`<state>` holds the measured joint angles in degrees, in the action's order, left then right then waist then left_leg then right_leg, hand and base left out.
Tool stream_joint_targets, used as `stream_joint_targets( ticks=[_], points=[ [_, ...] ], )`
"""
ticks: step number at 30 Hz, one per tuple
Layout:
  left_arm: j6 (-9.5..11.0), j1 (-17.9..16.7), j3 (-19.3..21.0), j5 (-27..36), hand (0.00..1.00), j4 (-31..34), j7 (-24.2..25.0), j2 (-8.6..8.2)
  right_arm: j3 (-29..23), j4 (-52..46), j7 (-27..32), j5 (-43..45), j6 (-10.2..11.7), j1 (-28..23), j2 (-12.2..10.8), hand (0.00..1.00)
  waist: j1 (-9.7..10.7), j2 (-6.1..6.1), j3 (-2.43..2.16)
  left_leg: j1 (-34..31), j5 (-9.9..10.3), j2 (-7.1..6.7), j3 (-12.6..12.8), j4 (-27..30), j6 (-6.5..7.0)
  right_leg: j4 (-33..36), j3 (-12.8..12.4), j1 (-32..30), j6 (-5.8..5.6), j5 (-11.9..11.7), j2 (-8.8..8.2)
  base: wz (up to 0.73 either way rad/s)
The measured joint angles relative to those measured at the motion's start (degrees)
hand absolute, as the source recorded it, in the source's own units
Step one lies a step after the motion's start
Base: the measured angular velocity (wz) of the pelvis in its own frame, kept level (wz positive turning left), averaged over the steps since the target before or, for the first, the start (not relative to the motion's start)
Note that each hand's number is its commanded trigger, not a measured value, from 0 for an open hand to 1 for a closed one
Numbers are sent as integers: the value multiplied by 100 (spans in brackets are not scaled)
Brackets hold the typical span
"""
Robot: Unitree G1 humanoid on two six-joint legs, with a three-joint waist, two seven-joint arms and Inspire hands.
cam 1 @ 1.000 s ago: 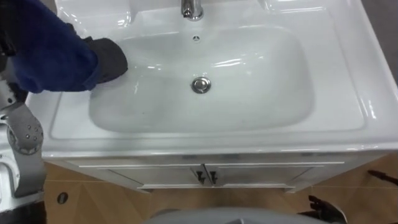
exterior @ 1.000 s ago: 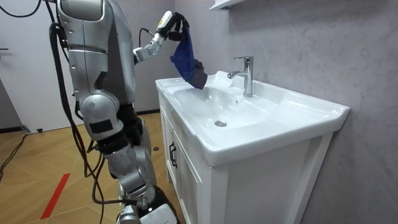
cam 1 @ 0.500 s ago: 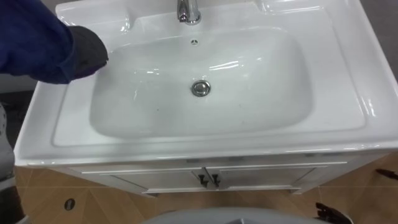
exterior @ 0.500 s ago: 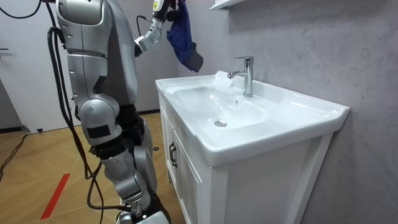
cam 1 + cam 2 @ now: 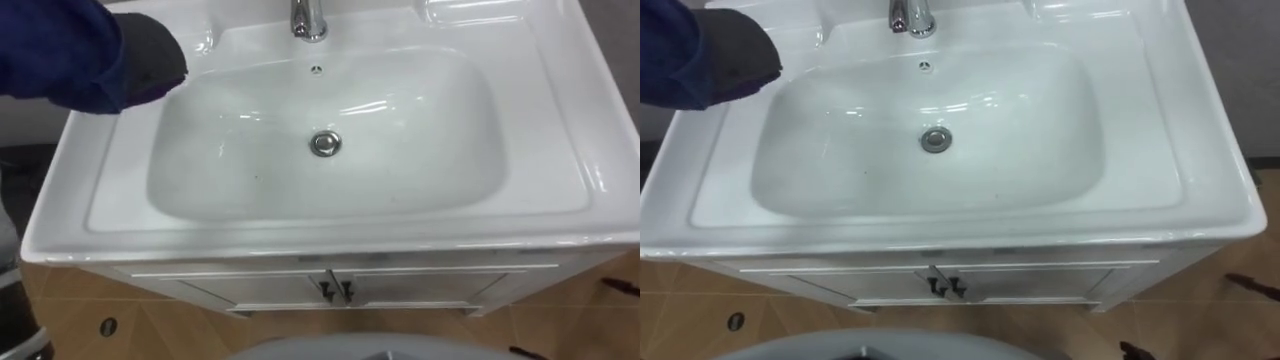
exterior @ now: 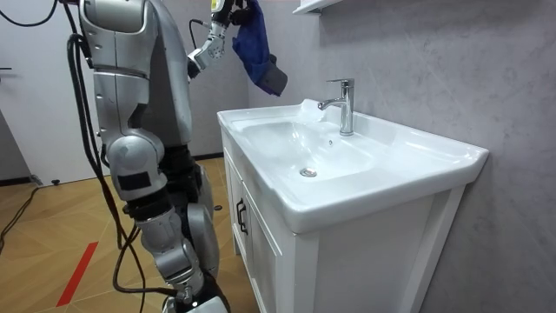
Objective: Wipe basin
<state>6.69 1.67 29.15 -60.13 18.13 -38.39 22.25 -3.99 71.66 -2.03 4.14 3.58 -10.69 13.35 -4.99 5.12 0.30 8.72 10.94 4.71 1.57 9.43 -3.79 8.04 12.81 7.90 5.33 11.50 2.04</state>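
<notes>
Grey wall and wooden floor surrounded the white ceramic basin on its white two-door cabinet. It lay below and to the right of the left hand, whose fingers were closed on a limp blue cloth hanging beneath it. Glazed and probably slippery, the bowl needed no grasp. The soft, light cloth seemed best held bunched at its top.

Bathroom: white basin; chrome tap; vanity cabinet.
</notes>
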Motion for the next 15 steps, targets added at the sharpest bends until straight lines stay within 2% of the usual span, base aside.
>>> stream_joint_targets(
  ticks=[2, 7, 9, 11, 15],
  points=[
    [-36, -46, -2, 0, 100, 0, 39, -23, 30, 0, 11, 15, 0, 14, -6, 0, 2, 0, -11, -1, 0, -1, 3, 0, 0, 2, -2, 9, -2, 1, 0, 0],
    [-83, -496, -54, -1, 100, -1, 155, -179, 63, -57, 62, 63, -1, 4, -38, 0, 30, -10, -13, 73, 1, -5, 37, -7, 1, 5, -7, 48, -8, 5, -4, 0],
    [-195, -659, -248, -2, 100, -1, 277, -285, 82, -58, 60, 59, -1, 15, -40, 0, 24, -12, -13, 71, 1, -3, 89, -7, 2, 11, 11, 52, -12, 7, -11, 4],
    [-221, -756, -340, -7, 100, -2, 399, -362, 80, -54, 56, 45, -2, 14, -39, 0, 30, -22, -7, 69, 1, -4, 99, -6, 1, 16, 11, 19, -17, 10, -13, 2],
    [-323, -937, -533, -12, 100, -2, 702, -394, 58, -61, -21, 62, -101, 50, -40, 0, 74, -39, -6, 70, 1, -10, 98, -4, 1, 17, 7, 19, -24, 14, -17, 0]
  ],
)
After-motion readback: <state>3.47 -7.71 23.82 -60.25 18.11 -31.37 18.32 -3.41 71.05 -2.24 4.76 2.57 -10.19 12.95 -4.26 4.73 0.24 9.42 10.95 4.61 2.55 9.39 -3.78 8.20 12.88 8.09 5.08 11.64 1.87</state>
